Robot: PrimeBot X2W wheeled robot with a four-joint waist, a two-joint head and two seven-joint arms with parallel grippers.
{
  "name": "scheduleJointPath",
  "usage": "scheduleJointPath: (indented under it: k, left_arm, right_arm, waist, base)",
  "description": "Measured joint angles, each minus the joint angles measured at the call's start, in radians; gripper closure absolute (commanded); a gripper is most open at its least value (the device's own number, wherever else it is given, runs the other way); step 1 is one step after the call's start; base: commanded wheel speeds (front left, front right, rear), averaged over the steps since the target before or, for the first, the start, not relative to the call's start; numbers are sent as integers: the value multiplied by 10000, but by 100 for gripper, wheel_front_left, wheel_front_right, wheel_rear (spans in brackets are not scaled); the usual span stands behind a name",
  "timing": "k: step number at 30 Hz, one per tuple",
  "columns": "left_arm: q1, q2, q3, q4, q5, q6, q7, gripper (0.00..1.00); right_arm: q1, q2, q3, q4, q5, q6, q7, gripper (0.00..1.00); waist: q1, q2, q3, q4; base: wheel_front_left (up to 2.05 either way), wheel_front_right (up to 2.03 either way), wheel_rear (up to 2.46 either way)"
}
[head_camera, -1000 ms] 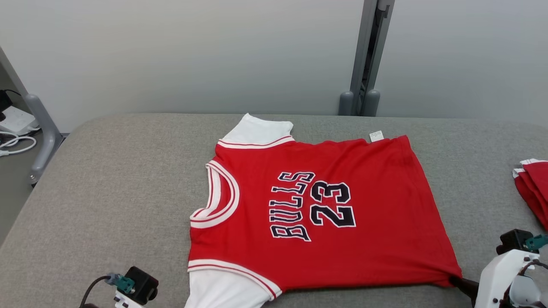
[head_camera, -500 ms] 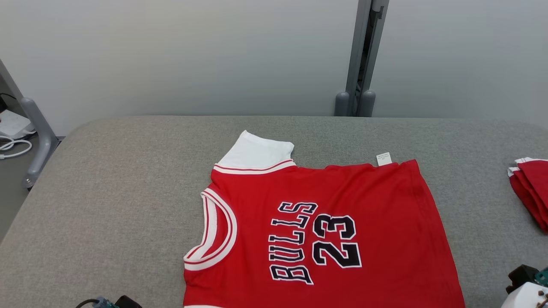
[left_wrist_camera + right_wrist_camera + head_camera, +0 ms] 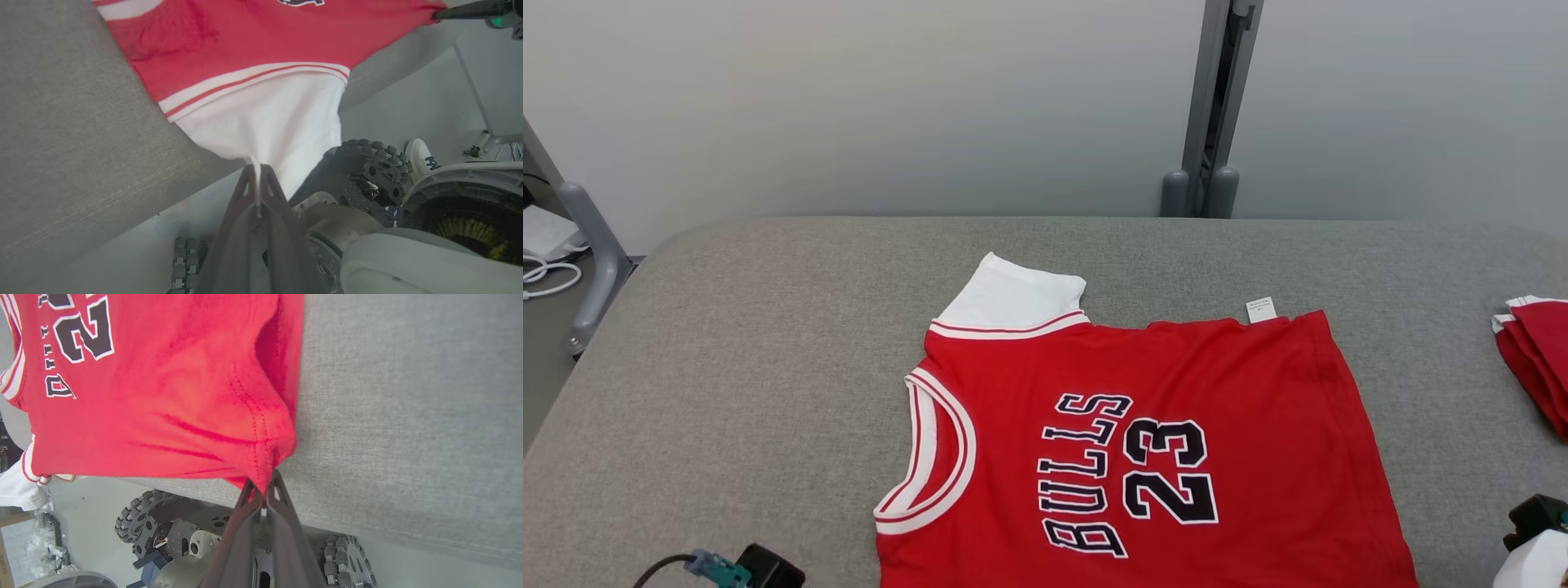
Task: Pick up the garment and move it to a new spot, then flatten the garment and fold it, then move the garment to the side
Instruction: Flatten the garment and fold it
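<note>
The garment (image 3: 1143, 441) is a red jersey with white sleeves, spread face up on the grey table (image 3: 727, 367), its near edge running off the bottom of the head view. In the left wrist view my left gripper (image 3: 257, 171) is shut on the white sleeve (image 3: 265, 118), stretched past the table's near edge. In the right wrist view my right gripper (image 3: 263, 486) is shut on the hem corner of the jersey (image 3: 163, 408), just inside the table edge. The right gripper's fingers (image 3: 470, 10) show at the far corner in the left wrist view.
A stack of folded red garments (image 3: 1531, 359) lies at the table's right edge. A grey post (image 3: 1213, 106) stands behind the table and a metal frame leg (image 3: 596, 261) at the left. Below the near edge are my wheeled base (image 3: 367, 171) and a person's shoe (image 3: 421, 153).
The jersey has slid across the table toward me, its near edge and both grippers dropping below the head view. The camera has also shifted slightly. Both grips are unchanged.
</note>
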State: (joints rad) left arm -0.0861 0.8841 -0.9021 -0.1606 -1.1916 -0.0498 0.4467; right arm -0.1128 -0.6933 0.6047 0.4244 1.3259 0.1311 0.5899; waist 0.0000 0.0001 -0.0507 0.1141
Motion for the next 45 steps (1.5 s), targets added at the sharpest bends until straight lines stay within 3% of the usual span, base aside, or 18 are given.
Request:
scheduleJointPath:
  k: [10, 20, 32, 45]
  left_arm:
    - [-337, -297, 1060, -48, -890, 25, -840, 100]
    - [-861, -874, 2000, 407, -1599, 13, -1664, 100]
    - [-1390, -1791, 2213, 1695, -1210, 483, -2464, 100]
    - [-2088, -2633, 1822, 3210, -481, 834, -2704, 100]
  right_arm:
    - [-263, 531, -1191, -155, -761, 0, 485, 100]
    - [-834, 1682, -2393, -174, -2232, -2, 828, 100]
    - [-1010, 2692, -3693, -362, -3896, -2, 610, 100]
    - [-1280, 3547, -4372, -299, -5262, -2, 249, 100]
  waist:
    - [0, 0, 275, -142]
    - [0, 0, 623, -136]
    - [0, 0, 703, -108]
    - [0, 0, 1093, -130]
  base:
    - [0, 0, 0]
    - [0, 0, 0]
    - [0, 0, 0]
    - [0, 0, 0]
